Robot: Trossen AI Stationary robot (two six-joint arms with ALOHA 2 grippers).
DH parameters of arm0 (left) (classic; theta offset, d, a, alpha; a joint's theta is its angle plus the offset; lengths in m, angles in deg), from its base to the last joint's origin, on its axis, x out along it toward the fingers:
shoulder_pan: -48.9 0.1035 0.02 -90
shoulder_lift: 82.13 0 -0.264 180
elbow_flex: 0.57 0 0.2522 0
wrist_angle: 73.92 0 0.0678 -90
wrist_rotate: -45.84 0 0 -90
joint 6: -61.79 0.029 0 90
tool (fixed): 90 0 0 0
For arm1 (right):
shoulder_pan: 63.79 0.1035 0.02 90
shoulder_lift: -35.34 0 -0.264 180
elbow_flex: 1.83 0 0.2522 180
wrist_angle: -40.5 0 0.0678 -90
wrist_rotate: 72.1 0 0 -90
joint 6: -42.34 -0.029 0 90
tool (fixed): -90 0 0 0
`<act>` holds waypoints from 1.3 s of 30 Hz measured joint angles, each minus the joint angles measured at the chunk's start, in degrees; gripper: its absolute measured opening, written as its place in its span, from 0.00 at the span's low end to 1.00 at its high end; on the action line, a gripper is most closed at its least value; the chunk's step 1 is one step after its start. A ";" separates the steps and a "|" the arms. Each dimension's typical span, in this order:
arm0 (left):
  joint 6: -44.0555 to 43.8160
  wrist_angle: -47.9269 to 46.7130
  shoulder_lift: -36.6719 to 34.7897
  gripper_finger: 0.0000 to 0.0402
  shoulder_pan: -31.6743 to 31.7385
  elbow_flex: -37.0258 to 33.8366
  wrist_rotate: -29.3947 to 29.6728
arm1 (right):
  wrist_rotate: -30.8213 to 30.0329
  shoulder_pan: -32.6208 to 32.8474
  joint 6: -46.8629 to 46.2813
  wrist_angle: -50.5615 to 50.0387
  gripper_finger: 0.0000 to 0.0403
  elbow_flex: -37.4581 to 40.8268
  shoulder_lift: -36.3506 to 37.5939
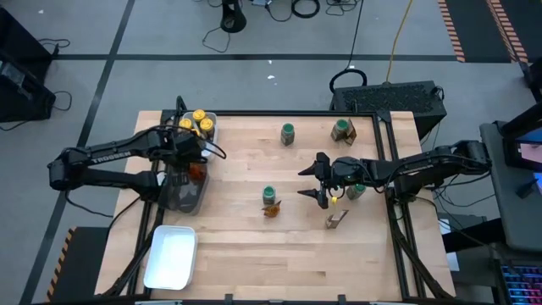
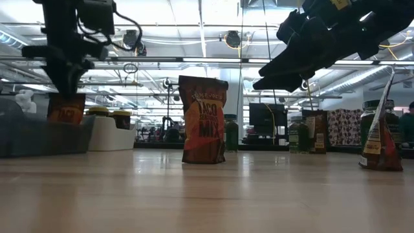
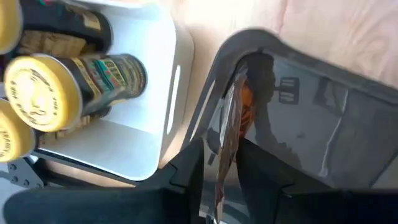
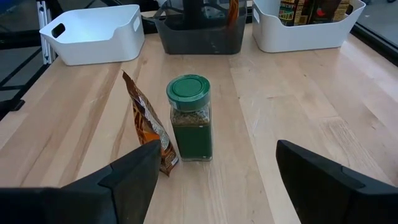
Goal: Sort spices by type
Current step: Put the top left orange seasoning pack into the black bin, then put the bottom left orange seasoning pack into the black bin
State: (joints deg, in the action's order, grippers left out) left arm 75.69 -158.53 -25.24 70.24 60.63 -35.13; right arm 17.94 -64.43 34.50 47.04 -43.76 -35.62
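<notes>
Right up close, a green-lidded spice jar [image 4: 190, 118] stands upright on the wooden surface [image 4: 298, 124], and an orange-brown packet [image 4: 148, 127] leans just beside it, touching or nearly so. The right claw [image 1: 315, 180] hangs above the surface a little way off from that pair, fingers spread wide and gripping nothing. Over on the other side, the left claw [image 1: 196, 161] is down over the dark grey tray [image 1: 179, 196], at the end nearest the white tray of jars [image 1: 210, 119]. A thin packet [image 3: 229, 134], seen edge-on, sits between its fingers [image 3: 186, 168]; they look barely parted, and I can't tell from here whether they're pinching it or have let it go. That packet's orange face shows against the grey tray's wall, so it is inside that tray. Next door, the yellow-lidded jars [image 1: 197, 120] are bunched together in the white tray, which sits end to end with the grey one. Out on the bare wood, one more green-lidded jar [image 1: 289, 133] stands toward the far edge, another [image 1: 341, 128] near the far right corner with a dark packet beside it, and a third [image 1: 356, 191] sits under the right arm. A lone packet [image 1: 336, 220] stands toward the near right. A second white tray [image 1: 171, 257] sits at the near left corner.
</notes>
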 joint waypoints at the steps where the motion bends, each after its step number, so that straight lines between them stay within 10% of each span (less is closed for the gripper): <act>1: -0.01 -0.58 0.00 0.25 0.00 0.98 -0.02 | 0.00 0.00 0.00 0.00 0.74 0.00 0.00; 9: -0.11 -1.57 0.00 0.25 0.02 10.60 -3.14 | 0.00 0.00 -0.02 0.00 0.74 0.00 0.00; 20: -6.66 21.18 -0.26 0.25 -6.50 14.28 -32.46 | 0.02 0.00 -0.02 0.00 0.74 0.00 0.02; 39: -22.59 63.11 8.30 0.25 -31.13 -7.21 -19.60 | 0.04 0.00 -0.32 0.35 0.74 0.00 0.02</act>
State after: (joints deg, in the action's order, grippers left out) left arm 53.10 -95.42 -16.94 39.11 53.42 -54.73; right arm 17.98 -64.43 34.18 47.38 -43.76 -35.60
